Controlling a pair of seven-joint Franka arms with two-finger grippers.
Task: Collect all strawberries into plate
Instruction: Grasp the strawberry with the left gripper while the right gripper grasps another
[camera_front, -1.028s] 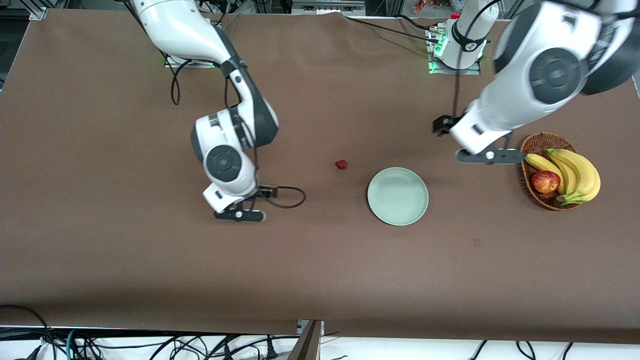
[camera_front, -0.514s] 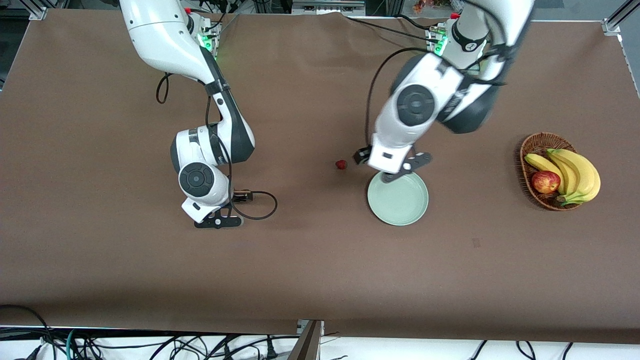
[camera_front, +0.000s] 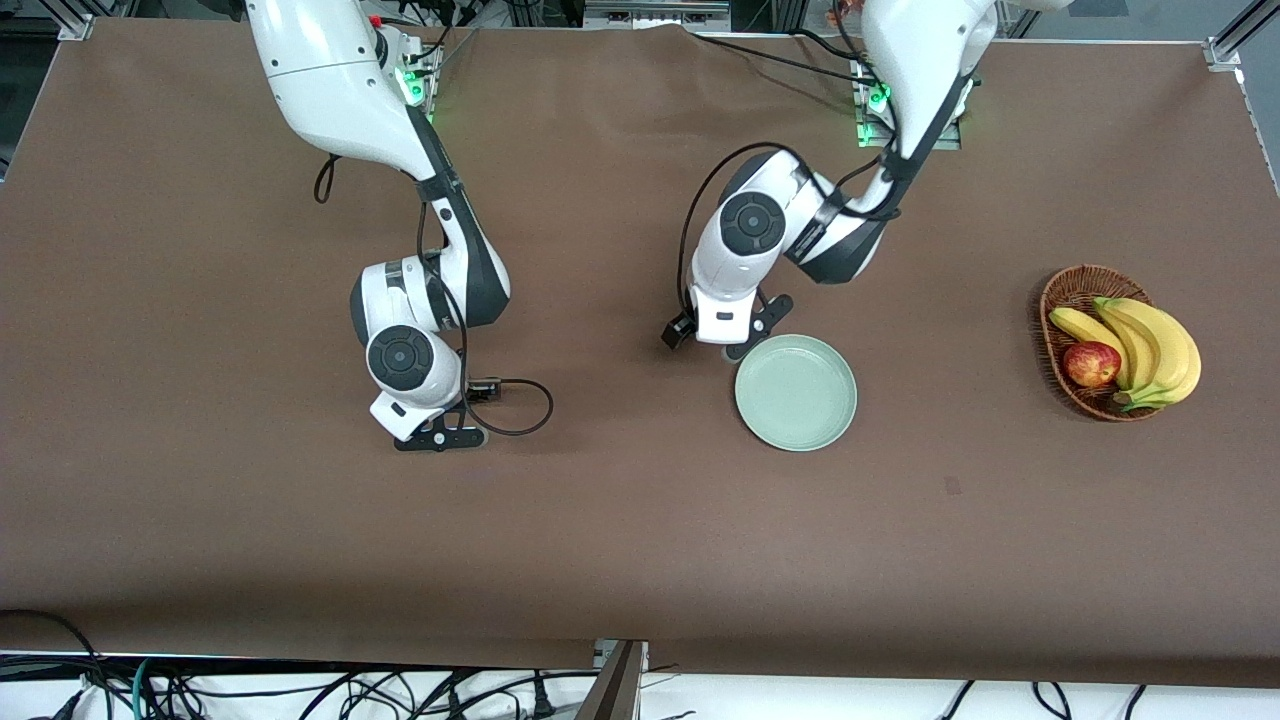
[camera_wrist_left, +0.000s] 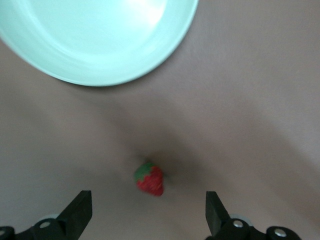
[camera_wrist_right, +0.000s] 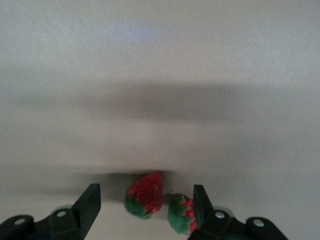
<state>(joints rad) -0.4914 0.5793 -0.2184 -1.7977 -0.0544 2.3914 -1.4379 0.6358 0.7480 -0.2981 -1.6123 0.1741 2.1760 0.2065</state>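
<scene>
— Three berries in all; where do they lie?

— One lone strawberry (camera_wrist_left: 150, 180) sits on the table (camera_front: 640, 520), near the plate (camera_front: 796, 392) at its ten o'clock in the front view. It is a tiny pebbled red cone with a green leafy cap.

— And the left pincer (camera_wrist_left: 147, 215)?

— It hangs over that berry with its jaws spread wide, holding nothing; the berry shows between its two dark, wedge-shaped fingers (camera_wrist_left: 80, 212), clear of both.

— The other two?

— A plump strawberry (camera_wrist_right: 145, 195) and a half-hidden strawberry (camera_wrist_right: 181, 214) lie side by side on the matte brown table, well apart from the plate at its nine o'clock, toward the right arm's end. The right pincer (camera_front: 440, 435) is low over them, wide open, one finger to each side. I cannot tell whether either finger touches a berry.

— The plate itself?

— Round, shallow, glossy pale mint with a raised rim, and bare.

— Anything else?

— At the plate's three o'clock stands a round woven basket (camera_front: 1060, 380) with curved yellow bananas (camera_front: 1160, 345) and a smooth red apple (camera_front: 1091, 363) in it.
</scene>
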